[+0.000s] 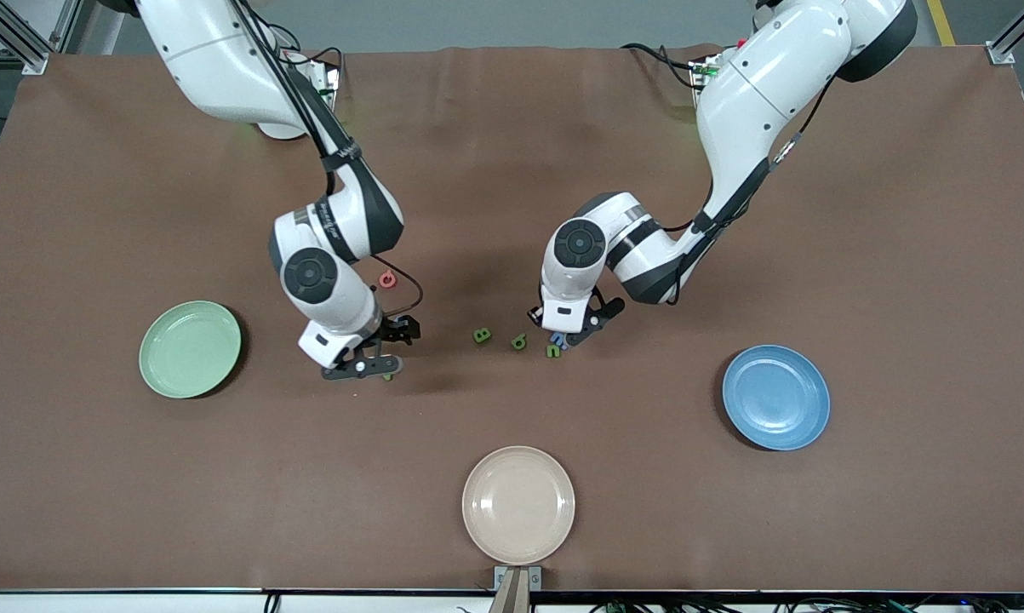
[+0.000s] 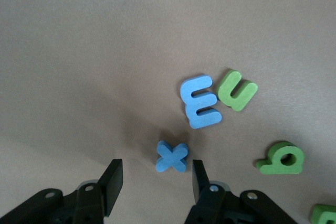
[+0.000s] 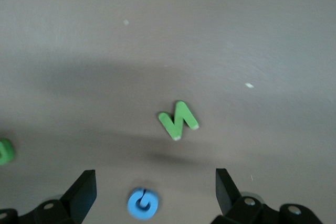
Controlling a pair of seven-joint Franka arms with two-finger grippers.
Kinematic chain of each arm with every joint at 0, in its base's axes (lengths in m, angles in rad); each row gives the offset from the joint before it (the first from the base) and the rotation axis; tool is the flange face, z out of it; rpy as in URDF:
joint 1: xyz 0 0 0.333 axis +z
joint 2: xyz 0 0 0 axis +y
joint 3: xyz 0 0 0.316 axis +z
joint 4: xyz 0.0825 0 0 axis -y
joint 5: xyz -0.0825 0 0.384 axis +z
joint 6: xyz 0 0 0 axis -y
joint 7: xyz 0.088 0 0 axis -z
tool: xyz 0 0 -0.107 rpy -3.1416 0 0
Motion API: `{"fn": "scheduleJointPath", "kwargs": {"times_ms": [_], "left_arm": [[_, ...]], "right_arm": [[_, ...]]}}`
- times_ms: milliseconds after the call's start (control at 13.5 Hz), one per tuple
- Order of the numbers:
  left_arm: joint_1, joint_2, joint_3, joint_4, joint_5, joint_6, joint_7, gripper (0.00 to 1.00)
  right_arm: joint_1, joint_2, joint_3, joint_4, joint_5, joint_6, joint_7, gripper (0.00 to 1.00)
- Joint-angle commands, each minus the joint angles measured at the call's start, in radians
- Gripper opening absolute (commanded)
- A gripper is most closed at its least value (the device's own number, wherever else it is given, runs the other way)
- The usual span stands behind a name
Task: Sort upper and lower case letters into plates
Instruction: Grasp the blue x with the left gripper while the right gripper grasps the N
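A brown table (image 1: pixel 512 153) carried three plates, all bare: the light green plate (image 1: pixel 190 349) toward the right arm's end, the blue plate (image 1: pixel 775 398) toward the left arm's end, the beige plate (image 1: pixel 518 504) nearest the front camera. Between them lay scattered toy letters: a red letter (image 1: pixel 386 278), a green B (image 1: pixel 482 335), a green b (image 1: pixel 519 341), a blue E (image 2: pixel 199 101) touching a green u (image 2: pixel 237 90), a blue x (image 2: pixel 171 157), a green N (image 3: pixel 178 120) and a blue G (image 3: pixel 143 203).

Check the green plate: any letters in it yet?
Empty. The green plate shows only bare surface in the front view; the visible letters lie on the table between the arms.
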Motion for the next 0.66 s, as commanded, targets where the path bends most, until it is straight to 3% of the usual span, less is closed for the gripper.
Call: {"fn": "scheduleJointPath", "kwargs": {"times_ms": [0, 221, 443, 590], "left_arm": [[-0.021, 0.037, 0.007, 0.049, 0.035, -0.011, -0.016, 0.57], [-0.057, 0.048, 0.048, 0.059, 0.037, -0.011, -0.016, 0.51], [-0.077, 0.048, 0.068, 0.059, 0.037, -0.011, -0.014, 0.27], [-0.074, 0.045, 0.068, 0.071, 0.037, -0.011, -0.008, 0.01]], "right_arm": [[-0.018, 0.030, -0.008, -0.017, -0.016, 0.055, -0.195, 1.00], [-0.014, 0.043, -0.008, -0.032, -0.016, 0.088, -0.208, 1.00], [-0.006, 0.051, -0.008, -0.015, -0.017, 0.091, -0.211, 1.00], [-0.008, 0.077, -0.008, 0.014, -0.019, 0.091, -0.240, 1.00]]}}
